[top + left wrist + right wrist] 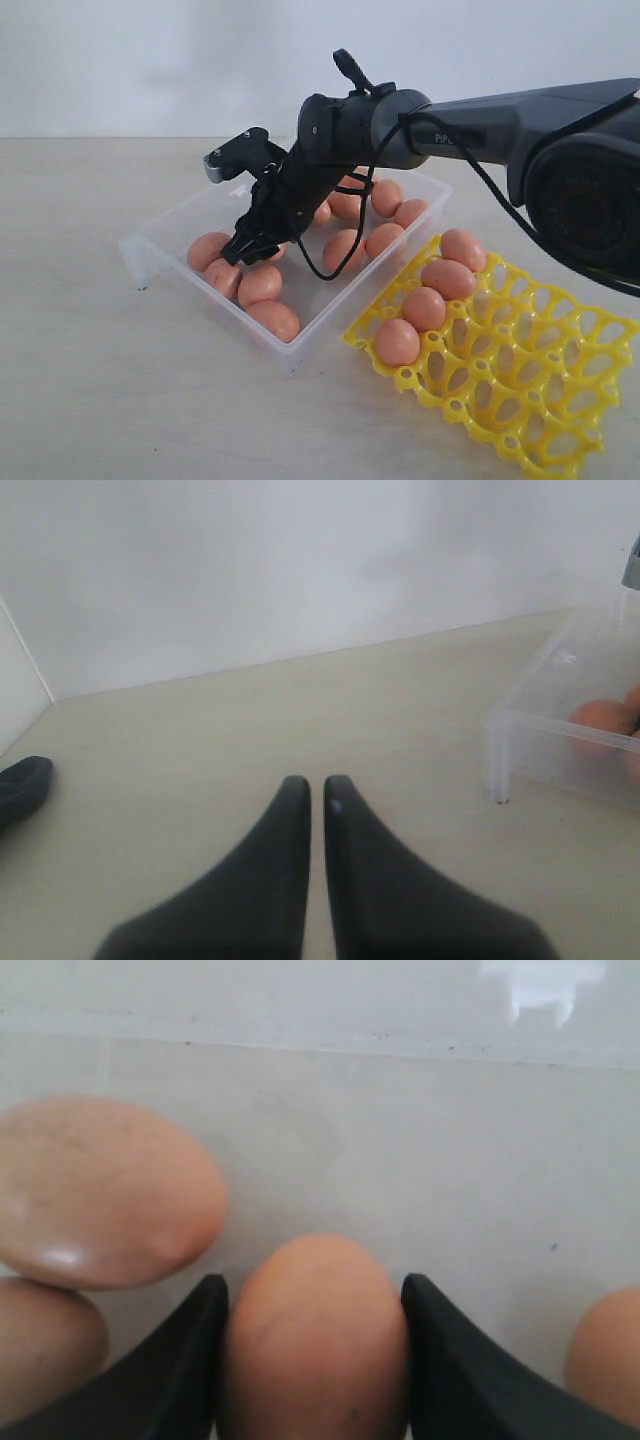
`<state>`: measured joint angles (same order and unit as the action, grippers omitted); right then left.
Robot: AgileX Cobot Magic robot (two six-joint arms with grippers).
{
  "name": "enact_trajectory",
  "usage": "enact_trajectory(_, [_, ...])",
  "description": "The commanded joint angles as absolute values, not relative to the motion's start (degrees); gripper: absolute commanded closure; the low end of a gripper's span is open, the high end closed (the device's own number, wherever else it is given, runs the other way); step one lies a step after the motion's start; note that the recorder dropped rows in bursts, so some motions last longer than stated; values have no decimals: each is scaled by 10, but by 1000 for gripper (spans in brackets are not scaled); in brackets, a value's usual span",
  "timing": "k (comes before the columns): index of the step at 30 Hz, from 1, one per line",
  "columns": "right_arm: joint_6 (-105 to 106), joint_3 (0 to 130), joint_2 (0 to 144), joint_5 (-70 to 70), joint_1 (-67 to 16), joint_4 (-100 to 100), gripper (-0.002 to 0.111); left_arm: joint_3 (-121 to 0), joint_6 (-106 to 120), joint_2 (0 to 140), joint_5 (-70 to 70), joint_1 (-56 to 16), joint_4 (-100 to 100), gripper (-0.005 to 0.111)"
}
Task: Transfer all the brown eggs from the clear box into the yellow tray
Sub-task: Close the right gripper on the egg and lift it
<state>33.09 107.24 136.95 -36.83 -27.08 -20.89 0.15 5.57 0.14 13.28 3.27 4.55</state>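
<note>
Outside, my right claw [250,245] reaches into the clear shallow plastic box [150,255] among smooth orange-brown eggs [262,285]; four more sit in the bright yellow lattice tray [540,400] alongside. Left wrist: my left claw [317,790] is pinched narrow and empty over the pale worktop [200,730]. Right wrist: both fingers [190,1360] press one egg [315,1350] inside the box.

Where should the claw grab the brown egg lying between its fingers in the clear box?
Across its narrow middle, one finger on each long side, coming down from above. The brown egg lies flat on the floor of the clear box, pointing along the fingers of the right claw, so its rounded sides are easiest to pinch. The box is only open on top.
</note>
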Motion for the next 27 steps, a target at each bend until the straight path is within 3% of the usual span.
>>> enact_trajectory(1, [329,1075,1367,-384,-269,-205,108,0,54,0,129,29,43,103])
enact_trajectory(11, [248,1075,1360,-429,-269,-206,108,0,54,0,129,29,43,103])
enact_trajectory(22, [215,1063,1242,-501,-267,-169,108,0,54,0,129,29,43,103])
enact_trajectory(27, [179,939,1173,-367,-267,-197,108,0,54,0,129,29,43,103])
